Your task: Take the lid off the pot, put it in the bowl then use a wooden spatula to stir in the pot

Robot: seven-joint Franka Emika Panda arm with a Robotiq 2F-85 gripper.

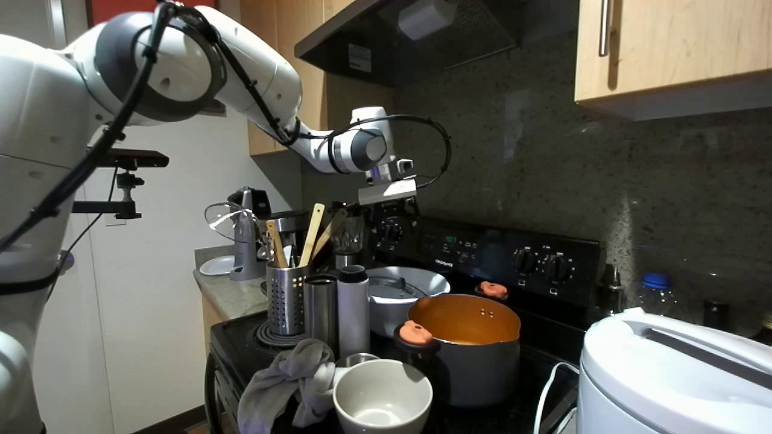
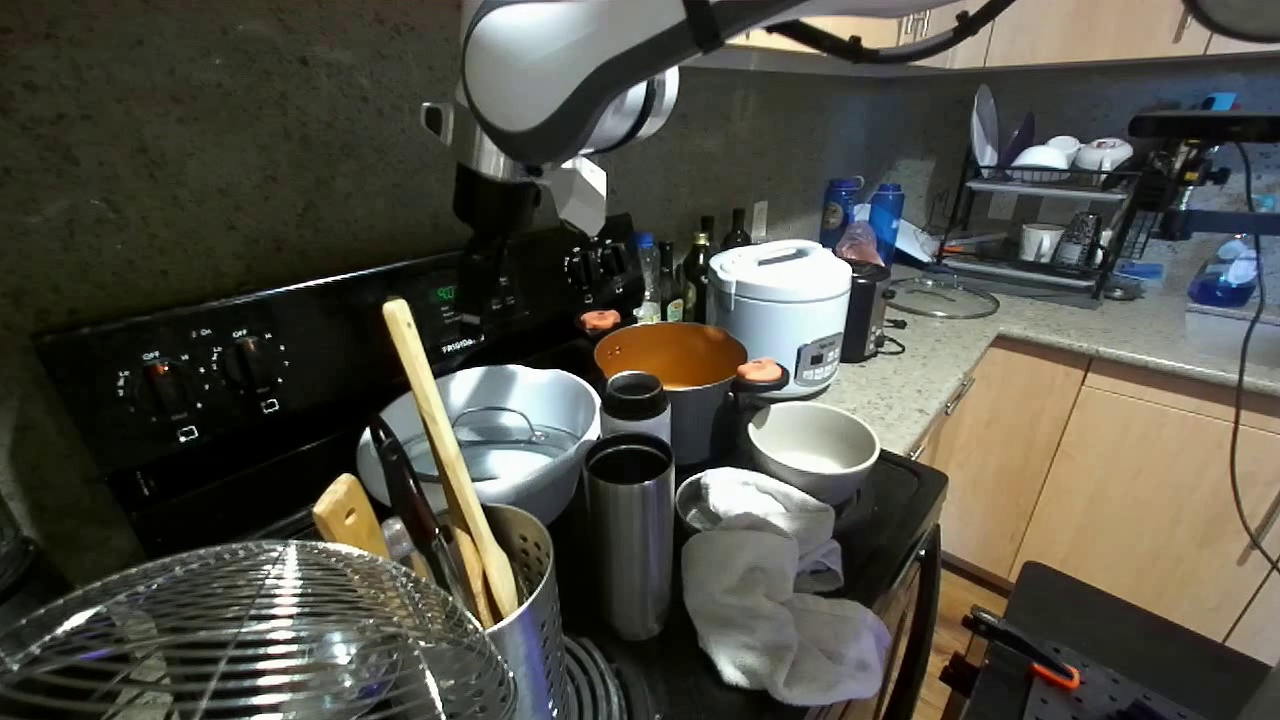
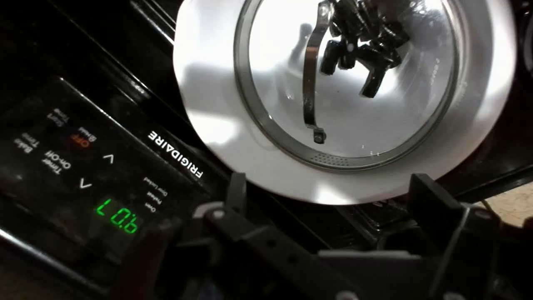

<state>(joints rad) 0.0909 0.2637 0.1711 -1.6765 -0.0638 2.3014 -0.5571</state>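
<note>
Up above the pale bowl point(image 3: 212, 91), with the glass lid point(image 3: 347, 104) lying inside it, we've got the gripper point(image 3: 329, 185) spread wide and holding nothing! Over in the steel holder point(image 2: 535, 640) leans what's likely our wooden spatula point(image 2: 442, 430): light and stiff, we reckon, so let's pinch it high on the bare handle

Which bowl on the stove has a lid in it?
The wide silvery-grey bowl: a glass lid lies inside it. The smaller cream bowl, near the towel, shows none.
</note>
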